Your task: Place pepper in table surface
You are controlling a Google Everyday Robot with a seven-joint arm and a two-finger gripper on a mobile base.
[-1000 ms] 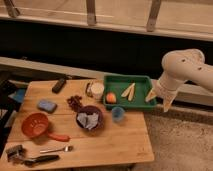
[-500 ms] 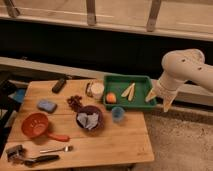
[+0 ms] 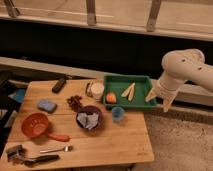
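Camera view, pincer [image 3: 159,100] spread wide, just beside green tray [image 3: 125,78], past table surface [image 3: 115,142] edge.

Table surface [image 3: 125,142]: light-brown wooden planks, matt.
Green tray [image 3: 125,79]: looks like plastic, smooth, faint sheen.
Orange strainer bowl [image 3: 35,125]: looks like plastic, smooth.
Fork [image 3: 57,149]: metal, shiny.
Gripper [image 3: 160,100]: pale, smooth, matt; hangs just beside the tray's right edge.
Arm [image 3: 185,70]: white smooth shell.
Floor [image 3: 180,145]: rough, speckled.
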